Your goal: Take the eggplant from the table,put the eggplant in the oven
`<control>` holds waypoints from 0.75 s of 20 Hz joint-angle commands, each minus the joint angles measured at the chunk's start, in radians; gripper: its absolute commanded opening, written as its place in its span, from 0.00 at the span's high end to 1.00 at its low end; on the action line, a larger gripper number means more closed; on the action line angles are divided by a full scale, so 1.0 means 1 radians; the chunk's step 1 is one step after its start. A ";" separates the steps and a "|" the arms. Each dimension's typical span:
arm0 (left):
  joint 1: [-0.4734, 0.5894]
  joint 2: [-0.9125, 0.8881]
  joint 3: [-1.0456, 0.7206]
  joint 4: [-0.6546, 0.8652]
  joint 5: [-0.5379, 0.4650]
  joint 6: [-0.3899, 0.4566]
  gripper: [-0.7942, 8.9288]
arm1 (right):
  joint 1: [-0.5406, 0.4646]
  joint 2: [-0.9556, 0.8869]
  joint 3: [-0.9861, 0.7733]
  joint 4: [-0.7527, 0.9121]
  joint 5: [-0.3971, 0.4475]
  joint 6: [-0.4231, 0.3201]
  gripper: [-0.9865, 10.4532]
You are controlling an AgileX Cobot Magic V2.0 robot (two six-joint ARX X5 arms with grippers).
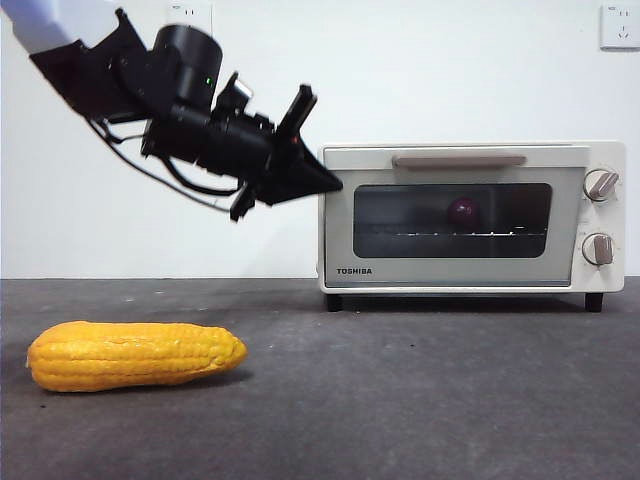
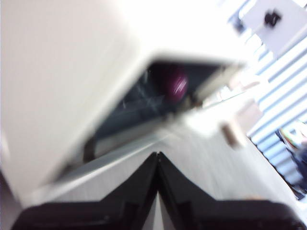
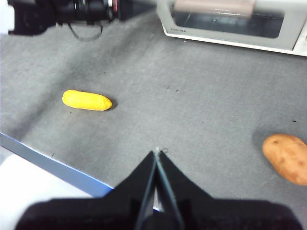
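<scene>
- Front view: the eggplant (image 1: 462,211) is sitting inside the oven (image 1: 470,216), on the wire rack (image 1: 455,233), showing as a dark purple round shape behind the glass door (image 1: 452,220).
- The oven door is still slightly open in the front view; the beige handle (image 1: 459,160) is running across the top of the door, and the two knobs (image 1: 599,217) are stacked on the oven's right side.
- The left gripper (image 1: 325,180) is hanging in the air just beside the oven's upper left corner, with its jaws pinched together into a point and nothing between them.
- Left wrist view: blurred, but it is showing the same clenched jaws (image 2: 157,154) meeting at a tip, aimed at the oven (image 2: 72,86), with the eggplant (image 2: 172,84) visible as a purple blob through the open gap of the door.
- The corn cob (image 1: 134,355) is lying on its side on the tabletop (image 1: 420,400), front left, well apart from the oven.
- Right wrist view: the right gripper (image 3: 157,152) is hovering above the tabletop (image 3: 192,96) near its front edge, jaws pressed together and empty.
- In that view the corn cob (image 3: 87,100) is lying well apart from a potato (image 3: 288,158), which is resting on the tabletop to the right of the right gripper.
- The oven (image 3: 235,21) and the left arm (image 3: 57,14) are both showing at the far end of the tabletop in the right wrist view.
</scene>
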 commanded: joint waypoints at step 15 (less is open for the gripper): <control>-0.019 -0.092 0.088 -0.357 0.017 0.230 0.93 | 0.001 -0.002 0.000 -0.017 0.001 -0.016 0.92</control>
